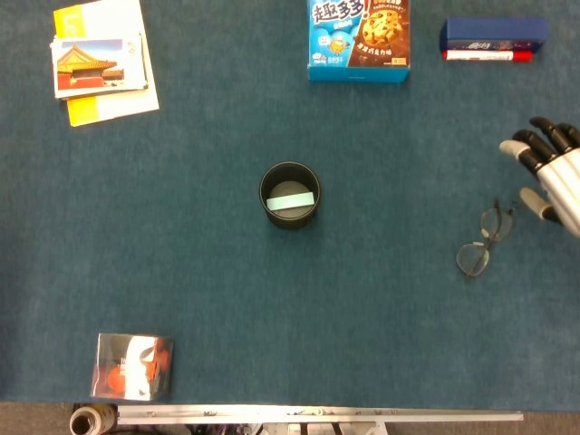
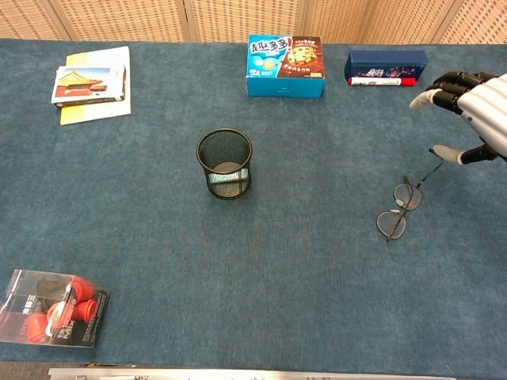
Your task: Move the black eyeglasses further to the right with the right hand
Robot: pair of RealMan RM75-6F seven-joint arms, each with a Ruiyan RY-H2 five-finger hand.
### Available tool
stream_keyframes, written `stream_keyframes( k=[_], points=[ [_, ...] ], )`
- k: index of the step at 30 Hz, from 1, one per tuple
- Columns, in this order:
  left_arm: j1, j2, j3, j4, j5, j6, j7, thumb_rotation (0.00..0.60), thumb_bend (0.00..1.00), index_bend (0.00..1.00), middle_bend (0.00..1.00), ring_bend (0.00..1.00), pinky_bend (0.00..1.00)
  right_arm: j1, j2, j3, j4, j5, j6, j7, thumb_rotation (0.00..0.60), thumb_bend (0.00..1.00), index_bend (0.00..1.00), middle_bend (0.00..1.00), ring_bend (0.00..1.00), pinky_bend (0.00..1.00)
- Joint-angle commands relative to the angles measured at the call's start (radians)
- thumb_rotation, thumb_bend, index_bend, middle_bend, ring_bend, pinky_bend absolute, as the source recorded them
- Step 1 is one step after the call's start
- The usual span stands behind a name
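Observation:
The black eyeglasses [image 1: 481, 242] [image 2: 398, 210] lie on the blue table at the right, lenses toward the lower left and one temple arm running up and to the right. My right hand [image 1: 549, 175] [image 2: 469, 112] hovers just right of and above them, fingers spread and nothing in its grasp. In the head view the hand covers the far end of the temple arm. Whether the thumb touches the frame I cannot tell. My left hand shows in neither view.
A black mesh cup [image 1: 290, 195] holding a pale card stands mid-table. A cookie box [image 1: 359, 40] and a dark blue box with a red marker [image 1: 492, 41] sit along the back edge. Booklets [image 1: 100, 60] lie back left, a shiny packet [image 1: 132, 366] front left.

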Motion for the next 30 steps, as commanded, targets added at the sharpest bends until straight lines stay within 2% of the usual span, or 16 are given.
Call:
stream_keyframes(
  k=[1, 30],
  points=[
    [0.000, 0.000, 0.000, 0.000, 0.000, 0.001, 0.000, 0.600, 0.48, 0.53, 0.37, 0.41, 0.51, -0.002, -0.002, -0.012, -0.004, -0.012, -0.003, -0.010, 0.600, 0.20, 0.31, 0.32, 0.19, 0.30],
    [0.002, 0.003, 0.001, 0.000, 0.004, 0.002, -0.010, 0.600, 0.48, 0.53, 0.37, 0.41, 0.51, -0.014, -0.057, -0.088, 0.034, -0.064, -0.069, -0.099, 0.600, 0.20, 0.31, 0.32, 0.19, 0.30]
  ],
)
